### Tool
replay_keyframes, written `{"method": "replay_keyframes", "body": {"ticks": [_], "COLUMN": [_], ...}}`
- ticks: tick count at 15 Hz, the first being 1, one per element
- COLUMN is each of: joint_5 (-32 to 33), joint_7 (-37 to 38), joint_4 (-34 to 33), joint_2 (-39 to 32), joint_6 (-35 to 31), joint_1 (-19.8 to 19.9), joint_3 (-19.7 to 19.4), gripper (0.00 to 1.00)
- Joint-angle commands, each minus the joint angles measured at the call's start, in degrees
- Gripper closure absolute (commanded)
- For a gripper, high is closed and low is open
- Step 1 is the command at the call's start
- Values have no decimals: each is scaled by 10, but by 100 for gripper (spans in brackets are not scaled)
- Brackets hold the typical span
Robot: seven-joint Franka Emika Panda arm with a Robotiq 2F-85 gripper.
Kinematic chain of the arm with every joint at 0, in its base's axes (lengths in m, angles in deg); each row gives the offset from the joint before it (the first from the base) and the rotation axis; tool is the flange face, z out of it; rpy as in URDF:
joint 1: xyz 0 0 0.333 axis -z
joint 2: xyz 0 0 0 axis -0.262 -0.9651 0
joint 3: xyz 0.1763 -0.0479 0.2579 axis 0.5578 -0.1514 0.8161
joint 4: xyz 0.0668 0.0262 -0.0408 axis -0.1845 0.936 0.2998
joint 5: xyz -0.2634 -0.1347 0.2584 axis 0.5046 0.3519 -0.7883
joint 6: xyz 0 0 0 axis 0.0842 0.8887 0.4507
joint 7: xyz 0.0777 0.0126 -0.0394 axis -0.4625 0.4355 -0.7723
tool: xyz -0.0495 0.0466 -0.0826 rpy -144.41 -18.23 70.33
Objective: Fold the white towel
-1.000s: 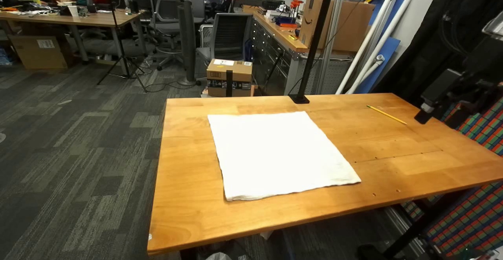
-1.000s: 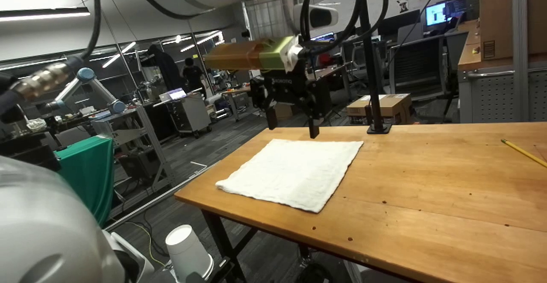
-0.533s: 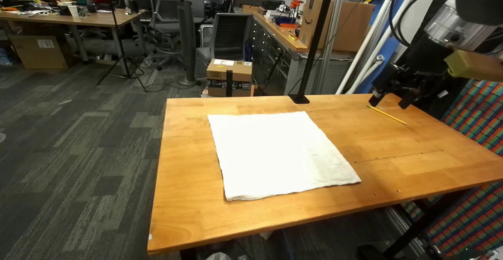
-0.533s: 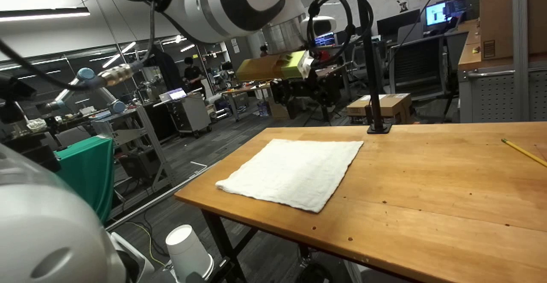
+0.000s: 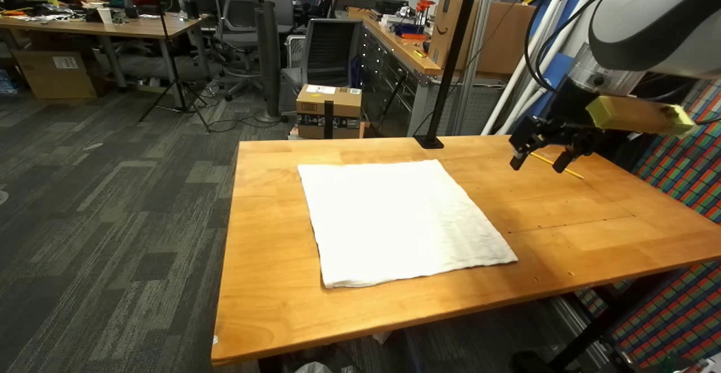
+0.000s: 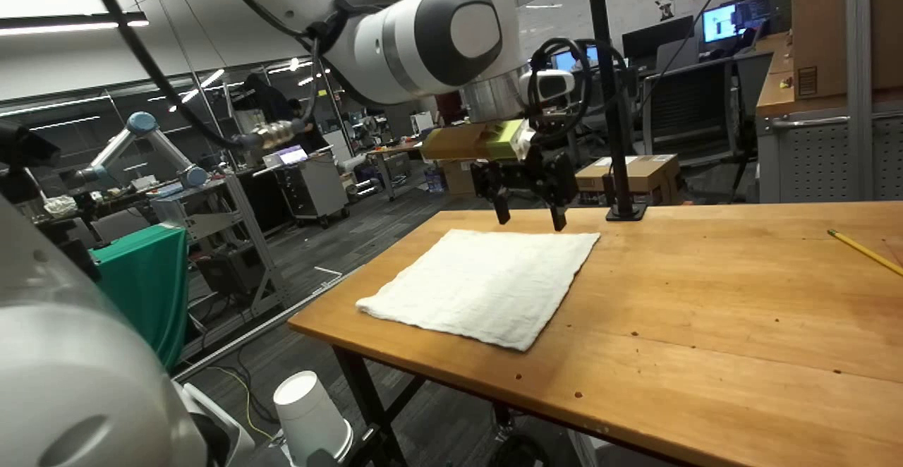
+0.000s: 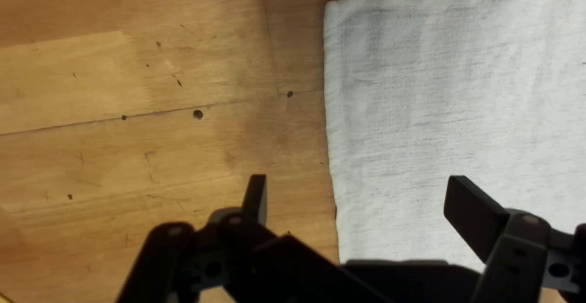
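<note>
The hand (image 6: 530, 223), spread wide and holding nothing, hangs above the surface (image 5: 270, 305). The white towel (image 5: 394, 221) lies flat, toward the surface's left edge in an exterior view; no fold shows, so all folding seems left.

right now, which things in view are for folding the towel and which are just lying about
For the job:
white towel, spread on the table
gripper, open and empty

Just lying about:
yellow pencil, on the table
black-taped cardboard box, beyond it

Robotics lab: 2 robot arms (image 6: 444, 40) (image 6: 166, 148), drawered workbench (image 5: 388, 71).
</note>
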Motion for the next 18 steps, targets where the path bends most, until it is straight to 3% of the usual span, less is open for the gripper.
{"method": "replay_keyframes", "body": {"ticks": [1,10,14,18], "joint_5": [11,-55,-73,-50], "joint_7": [27,92,116,155], "joint_4": [-20,-109,-113,-92], "joint_2": [-48,-177,-184,-180], "joint_6": [-2,12,10,-7], "joint_1": [15,12,11,6], "joint_3": [-3,0,-2,-5], "gripper": [0,0,0,0]}}
